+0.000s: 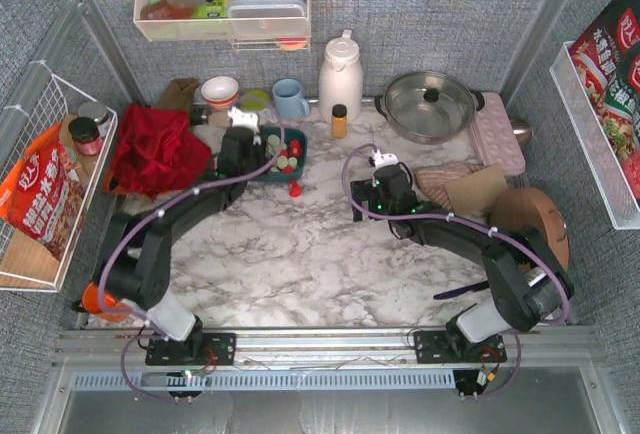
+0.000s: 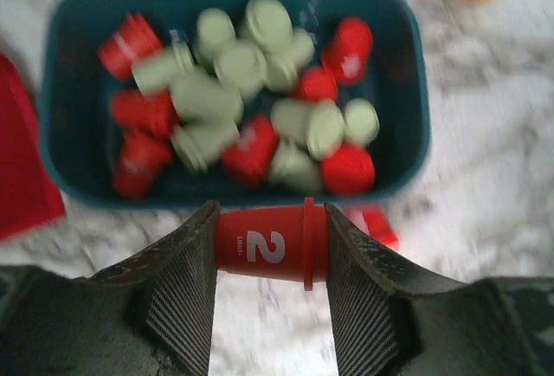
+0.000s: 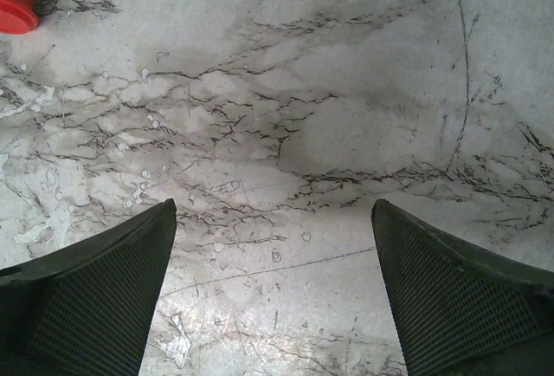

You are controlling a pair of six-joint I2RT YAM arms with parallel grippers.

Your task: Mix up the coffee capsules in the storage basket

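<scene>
The left hand (image 2: 271, 220) pinched one red capsule (image 2: 264, 246) sideways, just on the near side of the storage basket (image 2: 414, 90). Red and green coffee capsules (image 2: 260, 107) lay jumbled inside it. The right hand (image 3: 273, 229) was spread wide above the worktop (image 3: 346, 90).

Open tabletop (image 1: 300, 254) before crowded basket (image 2: 62, 133)

Surface (image 3: 286, 90): smooth, marble-patterned, grey-veined. Storage basket (image 2: 414, 107): smooth teal plastic, slight sheen. Left end effector (image 2: 270, 250) pads (image 2: 186, 298): matt black, finely ribbed.
</scene>
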